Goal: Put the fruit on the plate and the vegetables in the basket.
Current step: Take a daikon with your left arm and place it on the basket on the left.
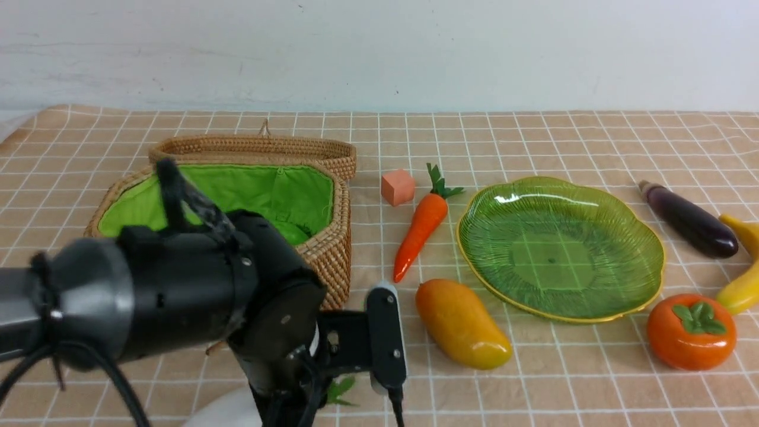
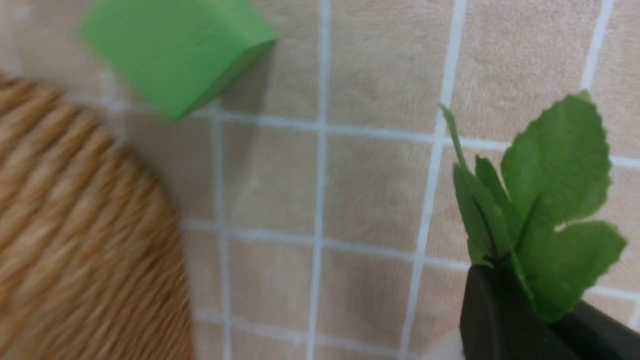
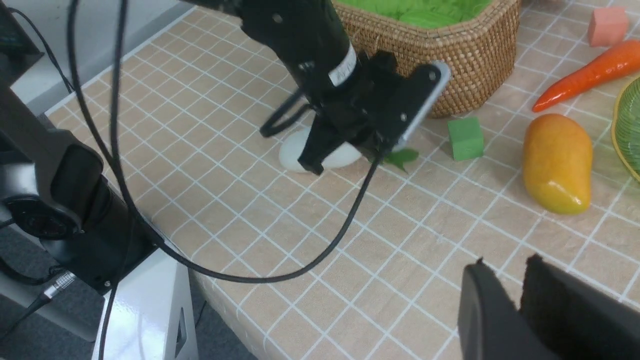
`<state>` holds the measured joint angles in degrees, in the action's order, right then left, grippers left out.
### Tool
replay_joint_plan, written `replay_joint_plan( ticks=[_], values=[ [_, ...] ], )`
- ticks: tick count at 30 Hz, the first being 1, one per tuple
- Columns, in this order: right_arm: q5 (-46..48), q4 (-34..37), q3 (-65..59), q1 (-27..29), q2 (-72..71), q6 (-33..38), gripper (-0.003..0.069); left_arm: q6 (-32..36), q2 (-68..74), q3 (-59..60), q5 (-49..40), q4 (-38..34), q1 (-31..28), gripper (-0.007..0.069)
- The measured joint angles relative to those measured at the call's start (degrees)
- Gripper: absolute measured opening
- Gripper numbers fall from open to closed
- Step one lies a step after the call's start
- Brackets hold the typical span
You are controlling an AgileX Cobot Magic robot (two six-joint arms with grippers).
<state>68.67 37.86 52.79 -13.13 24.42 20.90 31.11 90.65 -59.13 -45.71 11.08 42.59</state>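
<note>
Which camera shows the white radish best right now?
Right wrist view: the radish, white body and leaf, shows under the left gripper. Front view shows only a white sliver and leaf tips behind the arm; left wrist view mainly leaves.

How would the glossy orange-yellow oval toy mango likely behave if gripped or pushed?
The mango looks smooth and glossy, so probably slippery in a grip. Its rounded oval body could roll sideways if nudged. It seems rigid, not floppy.
</note>
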Motion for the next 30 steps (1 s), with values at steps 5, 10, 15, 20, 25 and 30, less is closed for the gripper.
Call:
replay_joint_plan(
  ticks=[5,10,15,20,25,30],
  values=[
    [-1.6,0.1,0.0,0.0,0.0,0.0,0.0127,-3.1,-11.3,-4.1,-3.6,0.7,0.0,-0.0013],
    [-4.1,0.1,0.0,0.0,0.0,0.1,0.0129,-3.9,-19.3,-11.6,-2.8,8.7,-0.3,-0.0013],
    [-4.4,0.3,0.0,0.0,0.0,0.0,0.0129,-5.6,-15.9,-17.8,4.7,19.1,-7.0,-0.0013],
    [-3.1,1.7,0.0,0.0,0.0,0.0,0.0129,-5.6,-4.2,-18.0,11.4,21.1,-13.9,-0.0004],
    [-1.5,2.4,0.0,0.0,0.0,0.0,0.0129,-6.4,3.7,-17.9,9.6,21.4,-16.2,0.0099],
    [-1.8,2.4,0.0,0.0,0.0,0.0,0.0129,-10.7,5.1,-17.7,9.4,20.5,-16.3,0.0375]
  ],
)
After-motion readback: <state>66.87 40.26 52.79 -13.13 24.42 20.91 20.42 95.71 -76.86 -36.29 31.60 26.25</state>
